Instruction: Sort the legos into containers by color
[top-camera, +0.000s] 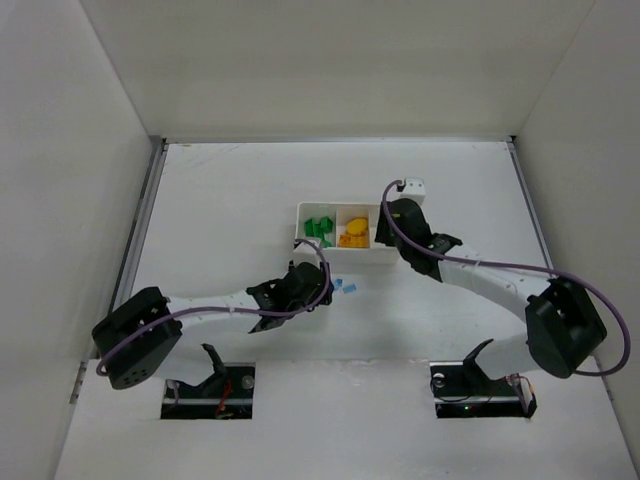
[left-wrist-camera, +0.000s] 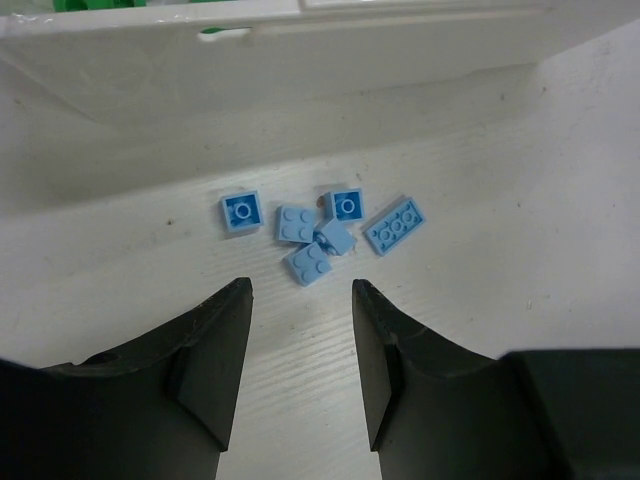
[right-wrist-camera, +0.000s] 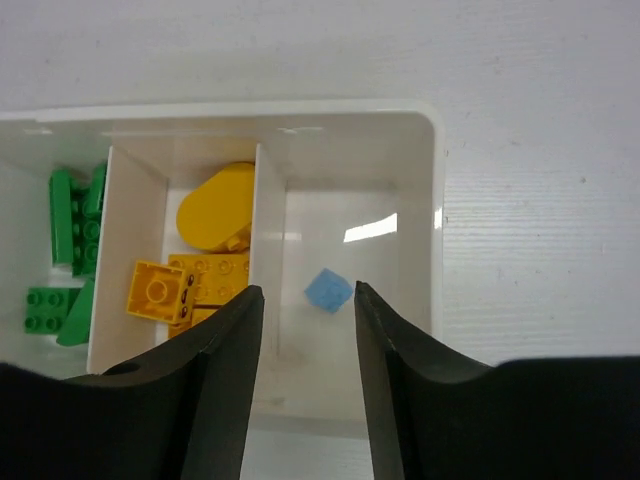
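The white three-compartment tray (top-camera: 340, 255) holds green bricks (top-camera: 319, 229) in its left compartment and yellow bricks (top-camera: 353, 233) in its middle one. In the right wrist view the tray (right-wrist-camera: 430, 160) shows green bricks (right-wrist-camera: 72, 240), yellow bricks (right-wrist-camera: 205, 250) and one light blue brick (right-wrist-camera: 328, 290) in the right compartment. My right gripper (right-wrist-camera: 305, 295) is open and empty above that compartment. Several light blue bricks (left-wrist-camera: 320, 235) lie on the table in front of the tray (left-wrist-camera: 300, 55); they also show in the top view (top-camera: 347, 286). My left gripper (left-wrist-camera: 300, 290) is open and empty just short of them.
White walls enclose the table on the left, back and right. A small white block (top-camera: 412, 186) is part of the right gripper (top-camera: 398, 215). The left gripper (top-camera: 305, 285) is in front of the tray.
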